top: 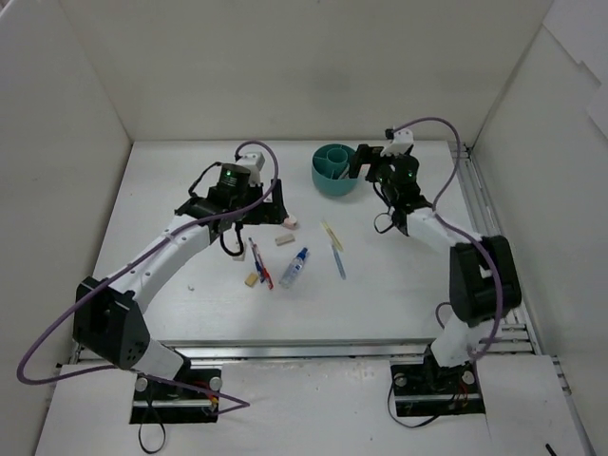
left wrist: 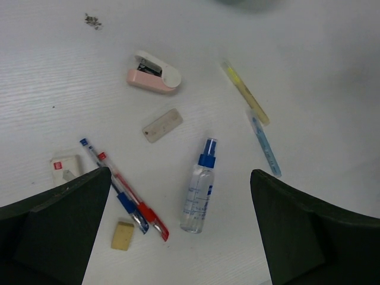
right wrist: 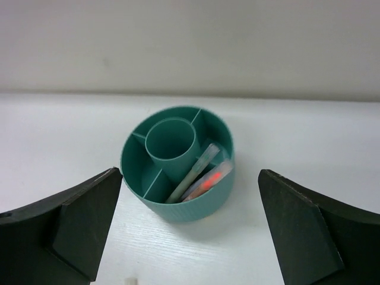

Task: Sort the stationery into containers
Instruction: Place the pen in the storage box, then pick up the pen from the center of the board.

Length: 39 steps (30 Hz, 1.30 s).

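Teal cup holds pens — pink stapler, bottle lie apart.

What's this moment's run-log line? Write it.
left gripper open, above loose pens | right gripper open, facing cup | cup holds sorted pens | table: bottle, stapler, erasers unsorted

The teal cup shows only as a blurred sliver at the left wrist view's top edge. From the right wrist, a pale scrap is cut by the bottom edge, unidentifiable.
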Motion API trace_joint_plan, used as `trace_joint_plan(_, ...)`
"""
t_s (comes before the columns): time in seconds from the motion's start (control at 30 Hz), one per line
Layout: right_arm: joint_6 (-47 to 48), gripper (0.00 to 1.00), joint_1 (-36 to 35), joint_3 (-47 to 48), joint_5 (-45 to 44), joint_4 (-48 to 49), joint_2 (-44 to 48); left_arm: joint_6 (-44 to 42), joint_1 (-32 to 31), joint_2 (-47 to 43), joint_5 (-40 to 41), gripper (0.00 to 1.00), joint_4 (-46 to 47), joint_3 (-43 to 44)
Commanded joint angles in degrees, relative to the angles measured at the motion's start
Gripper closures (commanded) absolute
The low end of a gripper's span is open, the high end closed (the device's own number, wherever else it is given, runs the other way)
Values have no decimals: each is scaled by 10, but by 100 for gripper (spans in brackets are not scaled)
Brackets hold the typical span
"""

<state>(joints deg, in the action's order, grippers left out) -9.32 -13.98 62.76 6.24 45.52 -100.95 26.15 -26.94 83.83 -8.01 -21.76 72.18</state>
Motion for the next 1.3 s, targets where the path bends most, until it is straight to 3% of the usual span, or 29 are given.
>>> trace_joint_plan(0.0,-25,2,2,-70,-95,48,140,30,-22,35,-2,0,1,54)
trace_joint_plan(0.13,-56,2,4,-120,-211,-69,276,68,-57,133,-17,0,-19,128)
trace_joint_plan(0.23,-80,2,4,-98,-287,-310,321,94,-75,204,-19,0,-31,185)
trace_joint_plan(0.33,-94,2,4,-102,-329,-379,353,114,-97,270,-12,0,-40,246)
trace_joint_plan(0.6,-96,2,4,-154,-343,-415,433,173,-123,384,57,7,-89,378)
trace_joint_plan(0.77,-97,2,4,-159,-350,-418,436,205,-130,454,107,12,-121,452)
trace_joint_plan(1.0,-94,2,4,-154,-358,-421,423,232,-135,518,157,17,-145,489)
trace_joint_plan(1.1,-92,2,4,-156,-364,-423,421,233,-135,539,166,22,-151,510)
trace_joint_plan(1.2,-90,2,4,-157,-369,-424,421,231,-140,558,173,35,-154,532)
trace_joint_plan(1.23,-90,2,4,-156,-371,-423,421,229,-140,561,173,45,-152,534)
trace_joint_plan(1.27,-90,2,4,-157,-372,-423,421,229,-146,564,172,46,-145,534)
